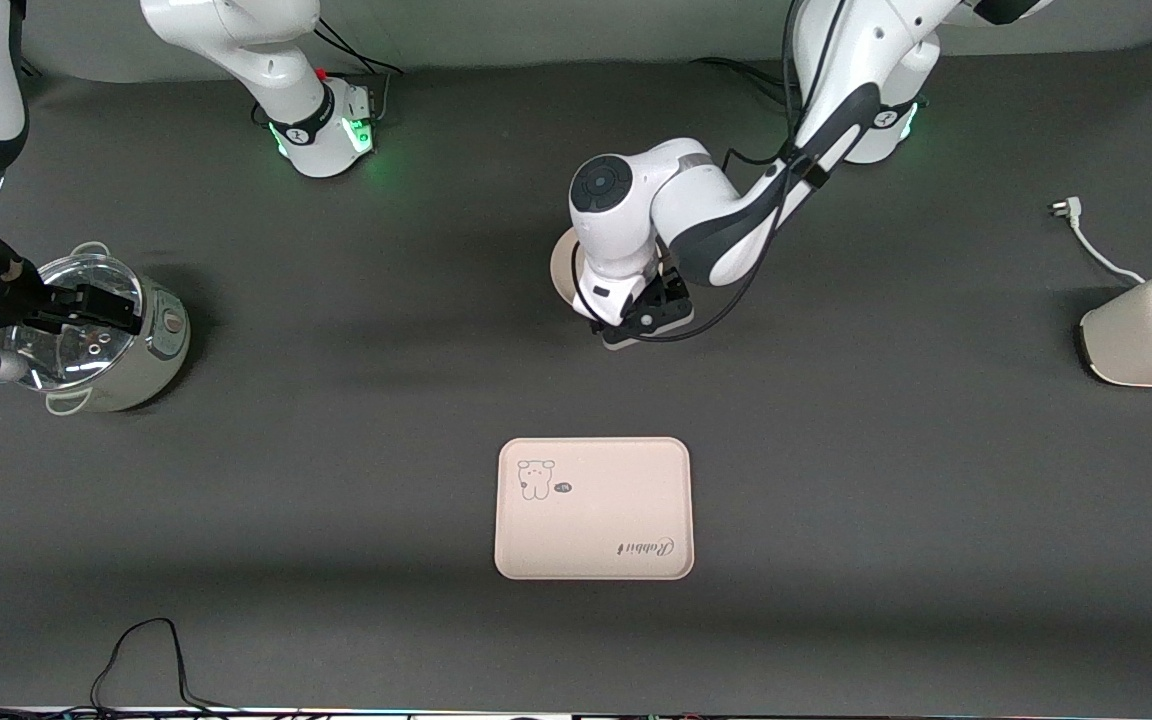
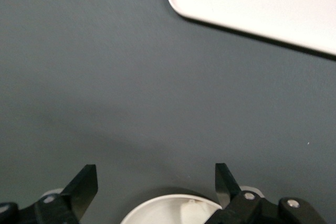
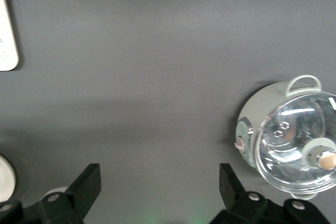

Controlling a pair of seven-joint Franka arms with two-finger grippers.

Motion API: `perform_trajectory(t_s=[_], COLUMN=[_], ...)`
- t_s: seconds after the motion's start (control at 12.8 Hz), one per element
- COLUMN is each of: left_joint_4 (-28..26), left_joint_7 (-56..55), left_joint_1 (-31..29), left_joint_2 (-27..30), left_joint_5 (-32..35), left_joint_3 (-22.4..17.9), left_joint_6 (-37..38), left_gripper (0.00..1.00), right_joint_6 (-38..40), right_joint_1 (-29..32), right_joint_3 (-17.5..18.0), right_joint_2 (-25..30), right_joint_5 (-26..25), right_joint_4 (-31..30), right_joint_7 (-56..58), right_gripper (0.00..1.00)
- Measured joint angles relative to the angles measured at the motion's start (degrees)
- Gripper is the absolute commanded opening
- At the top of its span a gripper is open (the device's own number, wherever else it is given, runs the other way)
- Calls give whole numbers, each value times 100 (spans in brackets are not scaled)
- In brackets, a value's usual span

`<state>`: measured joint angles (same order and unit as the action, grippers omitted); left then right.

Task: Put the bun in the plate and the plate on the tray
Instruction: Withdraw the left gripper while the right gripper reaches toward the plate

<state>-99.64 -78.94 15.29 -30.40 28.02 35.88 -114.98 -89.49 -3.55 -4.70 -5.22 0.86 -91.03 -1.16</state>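
Note:
The round cream plate (image 1: 561,270) lies mid-table, mostly covered in the front view by the left arm. Its rim (image 2: 157,207) shows in the left wrist view. The off-white bun (image 2: 197,213) lies in it. My left gripper (image 1: 636,322) (image 2: 156,174) hangs low over the plate's edge, open, holding nothing. The rectangular tray (image 1: 593,508) (image 2: 262,3) with the animal print lies bare, nearer to the front camera than the plate. My right gripper (image 3: 157,174) is open over bare table and is at the left edge of the front view. Its wrist view catches a tray corner (image 3: 6,30).
A pale green pot with a glass lid (image 1: 116,345) (image 3: 286,142) stands at the right arm's end, with my right gripper overlapping it in the front view. A cream toaster (image 1: 1151,335) and its white plug cable (image 1: 1086,240) are at the left arm's end.

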Motion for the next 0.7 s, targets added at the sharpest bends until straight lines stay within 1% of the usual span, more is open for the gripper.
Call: perform_trajectory(t_s=[0.16,0.31,0.55,0.7], left_joint_4=[297,423,472,494], left_joint_7=[876,1957,3932,5039], left_joint_1=[-302,-831,-1941,-2700], left_joint_2=[144,435,1024,1431], left_joint_5=[-166,-497,-1053,-1485], left_joint_3=[19,21,18,12], left_joint_6=[395,540,1046,1201], left_gripper=[99,99,100,100], right_joint_6=[-21,-63,-398,-684], right_joint_1=[-215,-658,-1540,-2132], right_joint_3=[4,13,39,47], right_joint_2=[0,-1,5,22], right_joint_5=[226,310,326,334], right_joint_4=[-91,-158,-325,-515], right_joint_7=[-224,-786,-1898,-2842], right_gripper=[100,100,100,100])
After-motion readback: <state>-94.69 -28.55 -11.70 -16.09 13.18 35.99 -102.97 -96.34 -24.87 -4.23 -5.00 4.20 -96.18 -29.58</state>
